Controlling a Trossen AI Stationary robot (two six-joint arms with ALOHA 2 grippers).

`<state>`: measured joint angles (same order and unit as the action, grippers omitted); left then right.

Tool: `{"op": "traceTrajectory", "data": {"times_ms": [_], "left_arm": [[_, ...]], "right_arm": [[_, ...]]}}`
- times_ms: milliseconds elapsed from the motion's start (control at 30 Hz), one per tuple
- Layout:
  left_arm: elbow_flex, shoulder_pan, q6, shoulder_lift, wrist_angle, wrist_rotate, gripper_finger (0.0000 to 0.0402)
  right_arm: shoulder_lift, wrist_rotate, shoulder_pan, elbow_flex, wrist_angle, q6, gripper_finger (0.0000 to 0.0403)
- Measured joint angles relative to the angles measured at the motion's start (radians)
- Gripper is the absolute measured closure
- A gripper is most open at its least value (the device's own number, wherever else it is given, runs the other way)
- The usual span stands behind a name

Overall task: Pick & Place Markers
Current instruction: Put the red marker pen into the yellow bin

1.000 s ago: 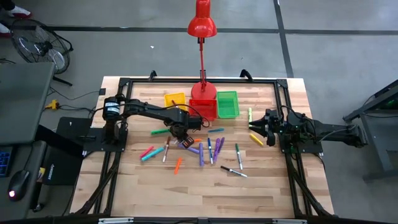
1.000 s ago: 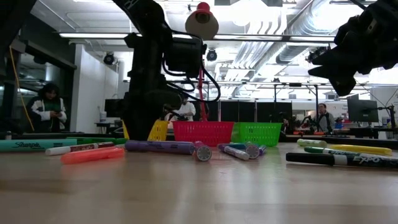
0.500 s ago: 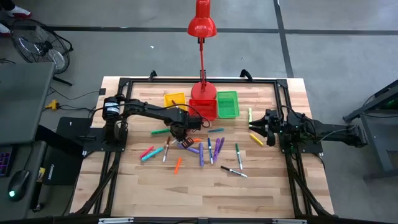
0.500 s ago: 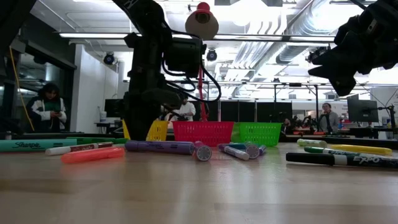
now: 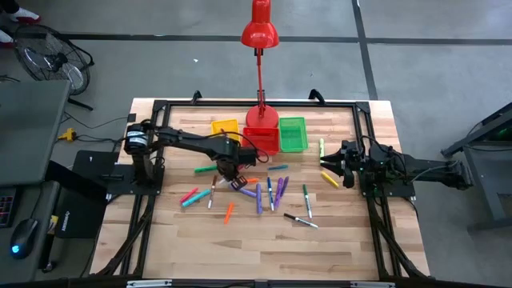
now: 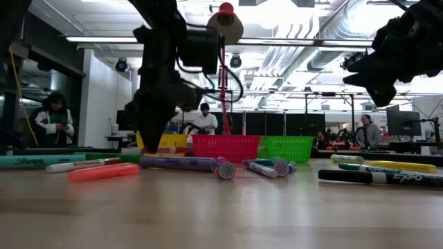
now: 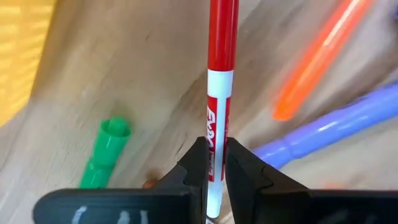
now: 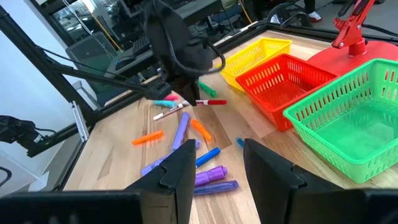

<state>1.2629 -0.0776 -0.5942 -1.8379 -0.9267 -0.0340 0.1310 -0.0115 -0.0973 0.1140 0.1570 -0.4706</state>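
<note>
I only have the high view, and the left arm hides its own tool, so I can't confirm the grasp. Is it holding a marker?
Observer: Yes. The left wrist view shows the left tool shut on a red marker, gripped at its white barrel.
Operator: Is it off the table?
Observer: In the right wrist view it lies roughly level in the tool and appears just clear of the wood.
Operator: And the right tool?
Observer: The right tool is open, with nothing between its fingers.

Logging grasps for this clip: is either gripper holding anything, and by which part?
The left gripper is shut on a red-capped, white-barrelled marker, gripping its white barrel. The right gripper is open and holds nothing.
</note>
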Motion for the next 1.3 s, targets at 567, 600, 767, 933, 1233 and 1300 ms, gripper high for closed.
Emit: {"op": "traceTrajectory", "data": {"times_ms": [567,600,767,933,1233,1300], "left_arm": [[0.001,-0.026,-0.023,0.242,-0.015,0.153,0.0369],[0.002,-0.035,-0.038,0.254,-0.015,0.164,0.0369],[0.001,-0.088,-0.114,0.299,-0.018,0.185,0.0369],[0.001,-0.146,-0.205,0.311,-0.019,0.208,0.0369],[0.001,-0.254,-0.414,0.311,-0.018,0.209,0.0369],[-0.007,-0.273,-0.48,0.311,-0.001,0.208,0.0369]], "right_arm": [[0.0,0.0,0.0,0.0,0.003,0.0,0.0279],[0.0,0.0,0.0,0.0,0.003,0.0,0.0279],[0.0,0.0,0.0,0.0,0.003,0.0,0.0279],[0.0,0.0,0.0,0.0,0.003,0.0,0.0279],[0.0,0.0,0.0,0.0,0.003,0.0,0.0279],[0.0,0.0,0.0,0.0,0.003,0.0,0.0279]]}}
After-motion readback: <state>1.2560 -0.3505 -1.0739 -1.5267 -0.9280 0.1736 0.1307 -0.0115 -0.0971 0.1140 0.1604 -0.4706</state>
